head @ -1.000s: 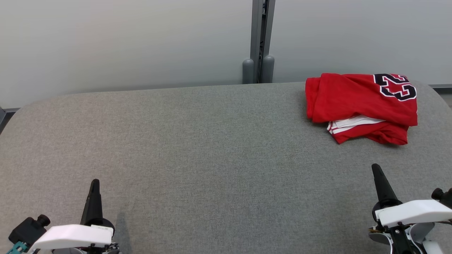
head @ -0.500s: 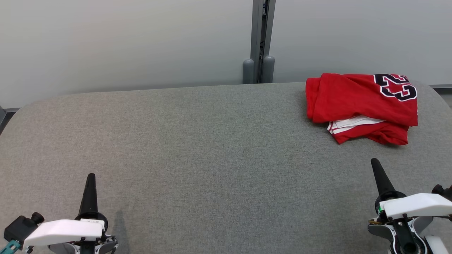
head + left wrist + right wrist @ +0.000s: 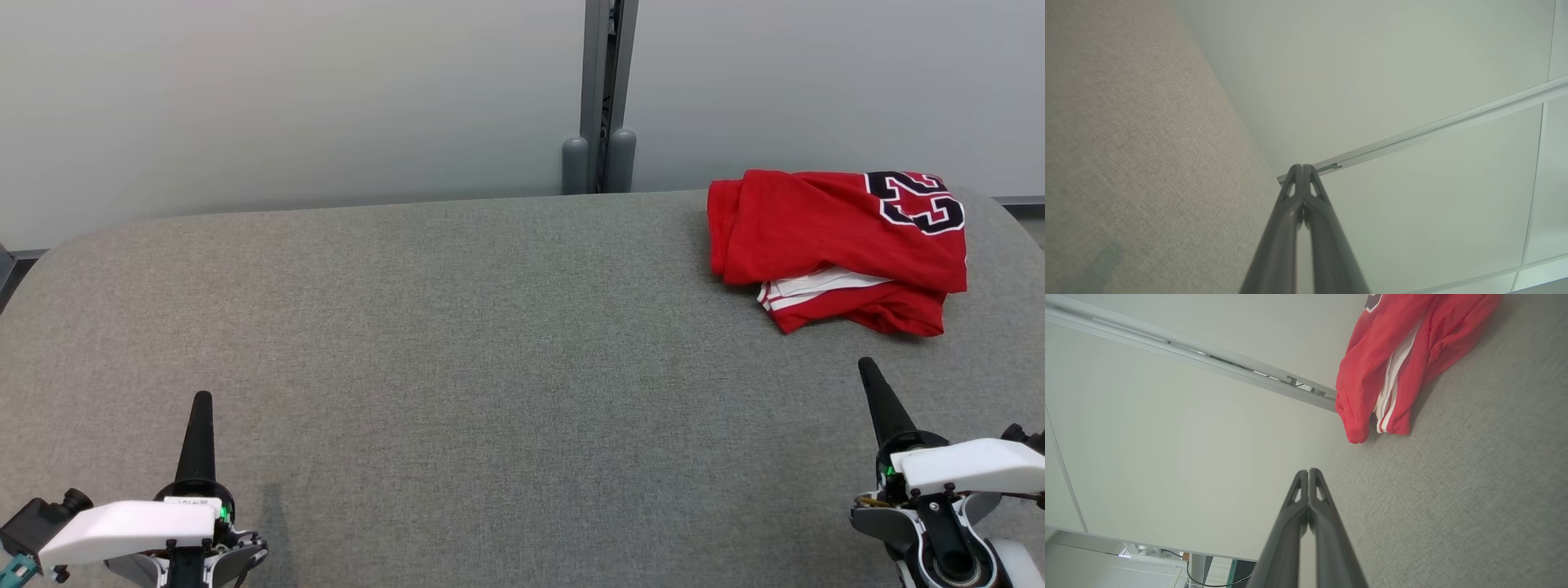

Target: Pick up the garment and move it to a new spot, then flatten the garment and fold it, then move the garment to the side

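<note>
Dark and tapered, the right hand (image 3: 867, 369) is clenched tip to tip with nothing between its jaws. It is held low over the near right part of the grey fabric worktop (image 3: 490, 327) and is pointed away from the robot, roughly toward the garment. The left hand (image 3: 201, 402) is likewise pressed shut and empty, and is parked at the near left, well apart from everything else. Both are judged to be kept back at the near edge so that the cloth is left unobstructed for the head camera.

The red garment (image 3: 824, 237) is found at the far right corner of the worktop, beyond the right hand and apart from it. It is loosely doubled over, with white stripes shown at its near edge and a dark number at its far right. Whether it has been set aside there or awaits pick-up cannot be told. If a pick-up is meant, the right hand is judged the better placed, and its jaws must be parted first.
</note>
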